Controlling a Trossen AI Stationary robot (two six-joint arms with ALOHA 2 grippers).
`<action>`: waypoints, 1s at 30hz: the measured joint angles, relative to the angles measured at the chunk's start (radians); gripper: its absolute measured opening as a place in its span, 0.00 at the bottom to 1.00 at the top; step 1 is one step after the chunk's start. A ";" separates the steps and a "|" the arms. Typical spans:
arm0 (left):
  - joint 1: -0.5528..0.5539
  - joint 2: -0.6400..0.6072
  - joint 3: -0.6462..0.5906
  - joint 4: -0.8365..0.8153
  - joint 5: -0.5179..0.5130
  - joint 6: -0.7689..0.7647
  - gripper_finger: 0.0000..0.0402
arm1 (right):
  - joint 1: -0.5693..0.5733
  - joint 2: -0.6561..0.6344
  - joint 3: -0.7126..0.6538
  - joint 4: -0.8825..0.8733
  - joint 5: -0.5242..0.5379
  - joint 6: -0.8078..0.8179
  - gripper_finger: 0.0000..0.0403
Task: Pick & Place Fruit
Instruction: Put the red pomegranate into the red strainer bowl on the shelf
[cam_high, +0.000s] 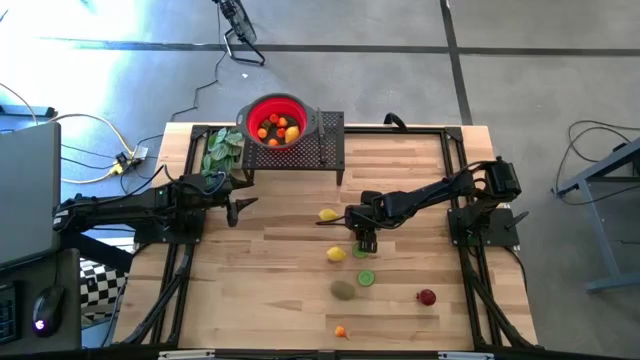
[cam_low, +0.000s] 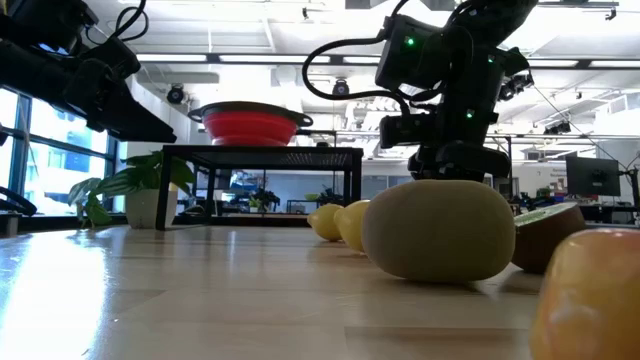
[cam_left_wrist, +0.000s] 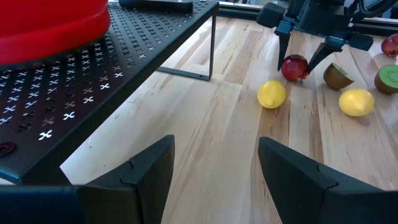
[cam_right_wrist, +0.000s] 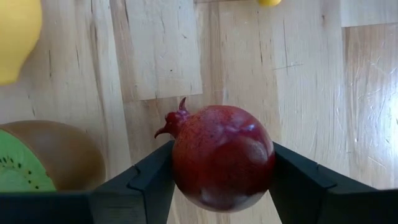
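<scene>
I am working in a lab or open-plan workshop: beyond the wooden table (cam_low: 200, 290) I see ceiling strip lights (cam_low: 300, 58), exposed ducting and monitors on desks (cam_low: 592, 176). Beside the table, cables (cam_high: 95, 135) trail across a concrete floor (cam_high: 400, 70).

Pale, matt wooden tabletop (cam_high: 280, 270); black perforated metal rack (cam_left_wrist: 93, 81); glossy speckled red plastic pomegranate (cam_right_wrist: 222, 157).
</scene>
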 joint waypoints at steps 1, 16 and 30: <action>0.000 0.000 0.000 0.000 0.000 0.000 0.57 | 0.000 0.000 0.000 0.000 0.000 0.000 0.53; 0.000 0.000 0.000 0.000 0.001 0.000 0.57 | 0.000 -0.112 0.054 0.001 0.100 0.000 0.53; 0.000 0.000 0.000 -0.008 0.003 0.000 0.57 | -0.025 -0.187 0.184 0.264 0.316 -0.133 0.53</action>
